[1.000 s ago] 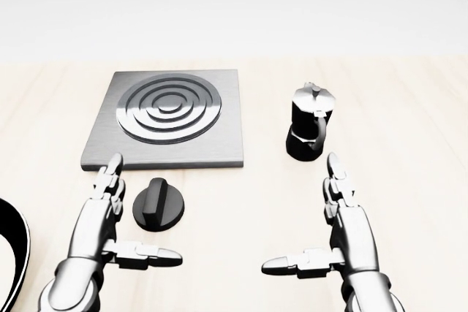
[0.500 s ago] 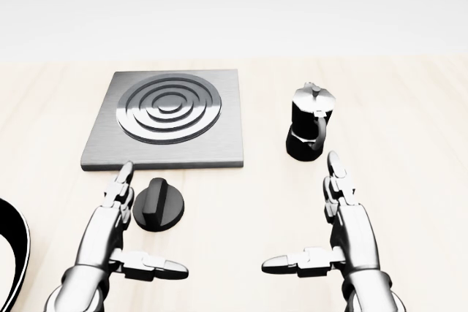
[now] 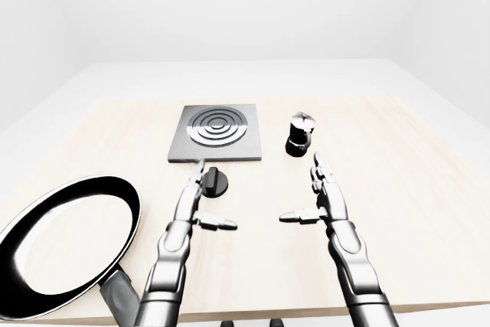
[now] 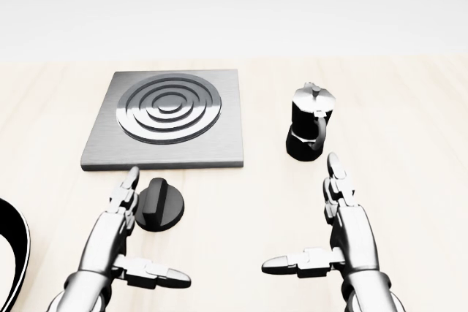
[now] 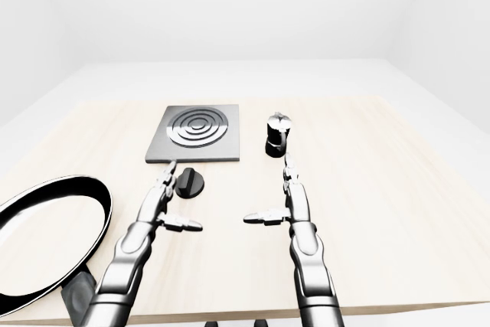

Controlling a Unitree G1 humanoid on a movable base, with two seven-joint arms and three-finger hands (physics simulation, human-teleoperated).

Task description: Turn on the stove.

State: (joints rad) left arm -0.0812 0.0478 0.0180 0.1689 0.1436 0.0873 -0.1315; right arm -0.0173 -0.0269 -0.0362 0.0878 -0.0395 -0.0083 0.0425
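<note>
A pale wooden desk (image 3: 398,212) carries four things. A square grey stove plate (image 4: 167,118) with raised concentric rings lies flat toward the desk's far edge, left of its middle. Just beside the plate's near edge, apart from it, sits the round black stove knob (image 4: 159,204), its raised bar running roughly away from the robot. To the right of the plate, well apart from it, a small black coffee pot (image 4: 310,131) with a silver lid stands upright, its handle turned toward the near edge. A black frying pan (image 3: 69,243) with a bright rim lies at the near left corner of the desk; in the head view only a curved piece of its rim shows at the lower left.

The left hand (image 4: 113,246) hovers with its fingers (image 4: 126,189) spread open, gripping nothing; the two long ones point toward the plate and their tips lie right against the knob's left side, though contact cannot be judged. Its thumb points rightward, below the knob in the head view.

The right hand (image 4: 344,235) mirrors this pose: fingers (image 4: 337,174) open and extended toward the coffee pot, short of its base, thumb pointing leftward, holding nothing. The two hands are well apart.
</note>
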